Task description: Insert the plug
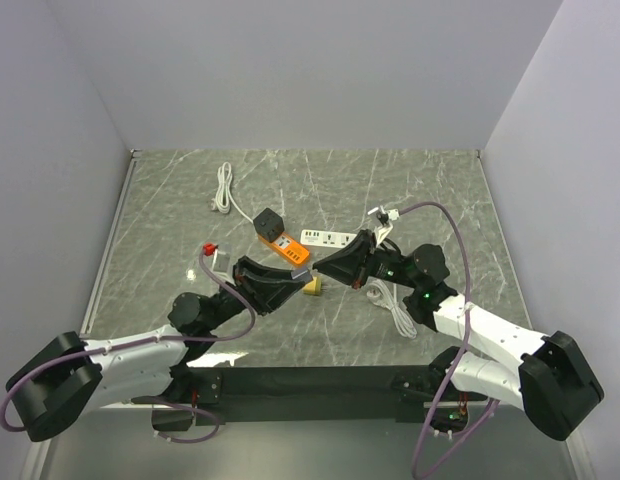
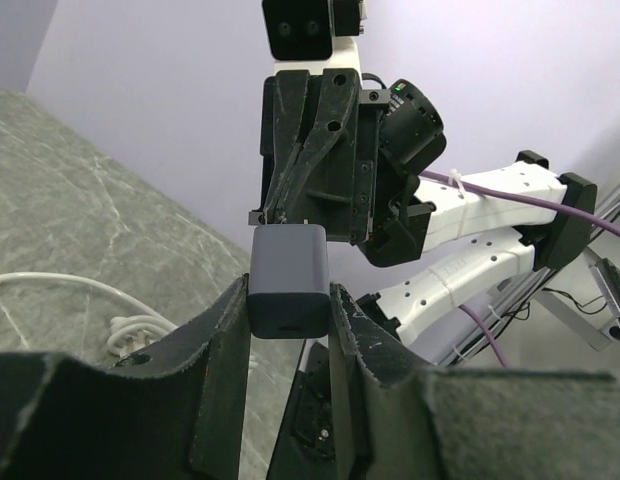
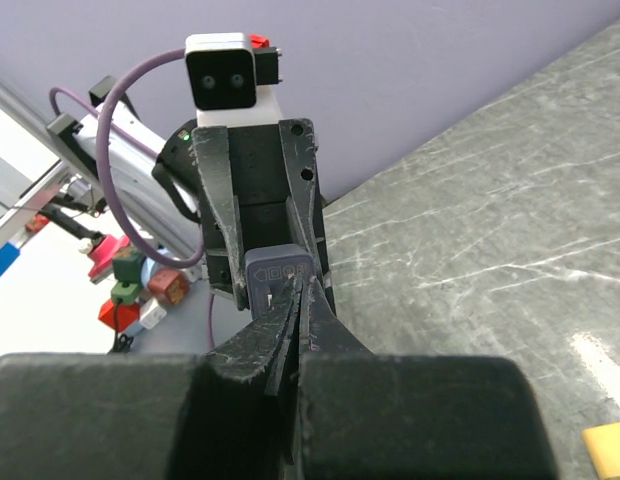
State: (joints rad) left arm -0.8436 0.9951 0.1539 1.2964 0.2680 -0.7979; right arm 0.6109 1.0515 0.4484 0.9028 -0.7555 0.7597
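Observation:
A dark grey-blue charger plug (image 2: 288, 280) is clamped between my left gripper's (image 2: 288, 312) two fingers, held up off the table. In the right wrist view its marked face (image 3: 277, 270) points at my right gripper (image 3: 301, 290). That gripper is shut, jaws pressed together, tips touching the plug's face; whether they pinch a prong cannot be told. From above, both grippers meet tip to tip mid-table, left gripper (image 1: 302, 273) and right gripper (image 1: 320, 270). An orange power strip (image 1: 282, 245) lies just behind them, with a white power strip (image 1: 327, 238) beside it.
A black cube adapter (image 1: 267, 218) sits at the orange strip's far end. White cables lie at the back left (image 1: 224, 190) and beside the right arm (image 1: 392, 303). A small yellow block (image 1: 312, 287) lies under the grippers. White walls enclose the table.

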